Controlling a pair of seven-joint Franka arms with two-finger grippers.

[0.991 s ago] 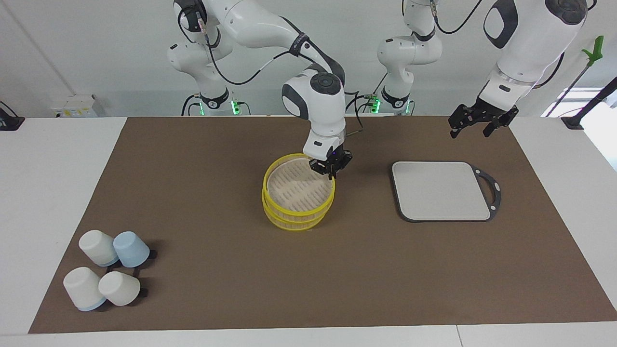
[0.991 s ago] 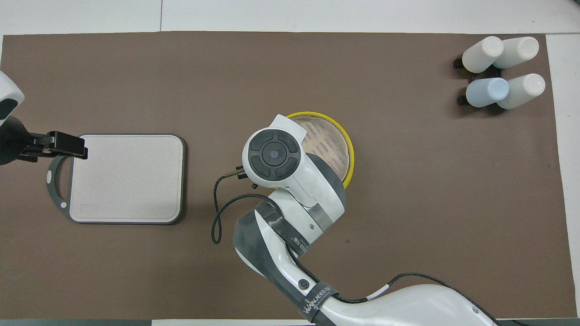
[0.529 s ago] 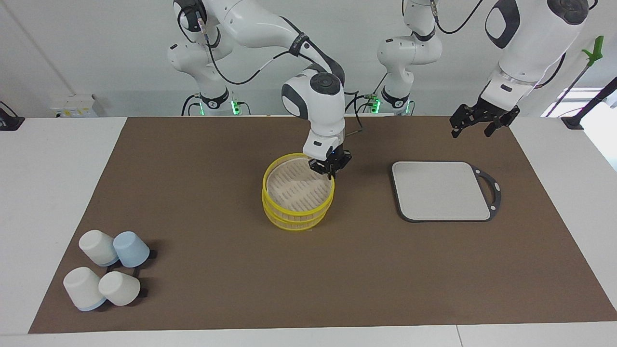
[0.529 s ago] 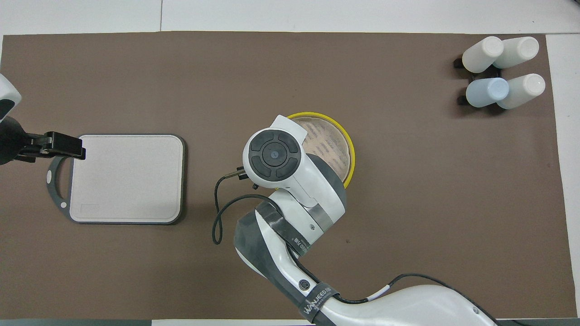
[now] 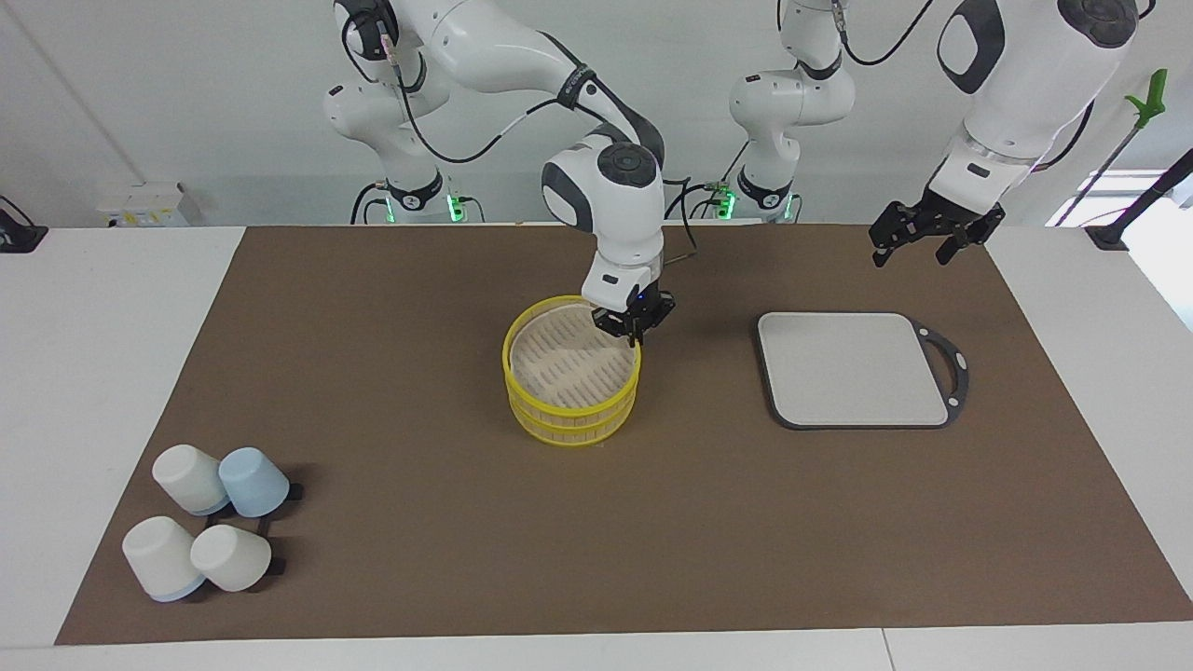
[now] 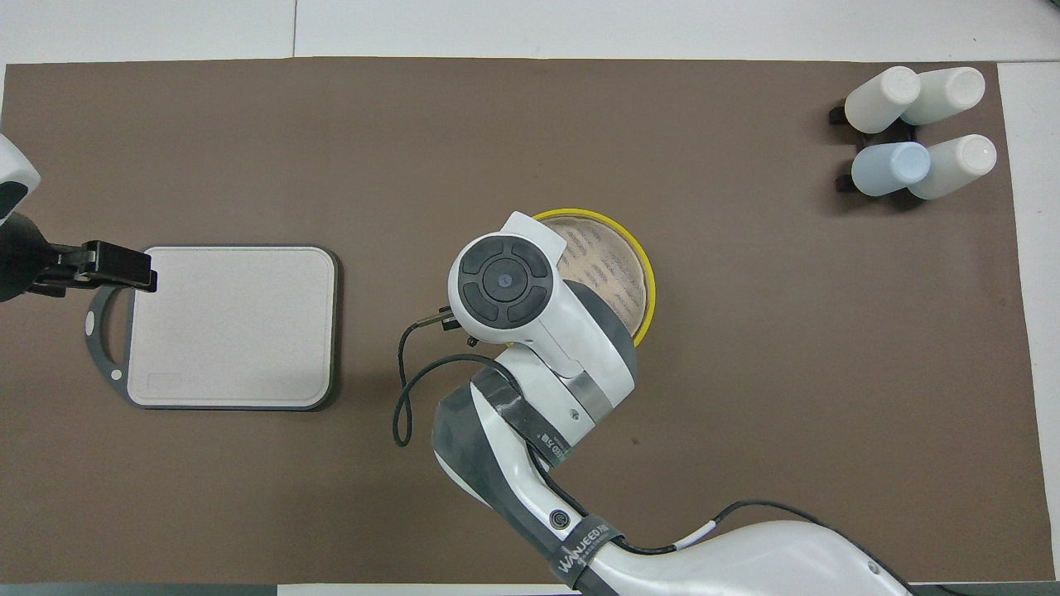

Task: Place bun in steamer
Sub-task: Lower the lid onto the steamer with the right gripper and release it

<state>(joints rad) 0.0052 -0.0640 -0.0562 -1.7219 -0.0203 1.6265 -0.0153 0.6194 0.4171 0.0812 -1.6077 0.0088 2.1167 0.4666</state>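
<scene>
While hidden overhead, right hand (image 5: 636, 326) at steamer (image 5: 570, 410) rim.

place: robotics lab | evidence: two white arms (image 5: 606, 177) bolted at brown-matted table (image 5: 373, 559), bare wall

I see a big brown mat (image 5: 391, 308) on a white table (image 5: 102, 308). In the facing view, a flat grey board (image 5: 853, 368) lies at about 3 o'clock on the mat. It has a black handle (image 5: 949, 368) on the side toward the table's end. Down at about 8 o'clock sit four cups (image 5: 207, 529), all upside down and close together. Three are white and one is blue (image 5: 253, 481). In the overhead view the cups (image 6: 915, 132) are up at 2 o'clock.
</scene>
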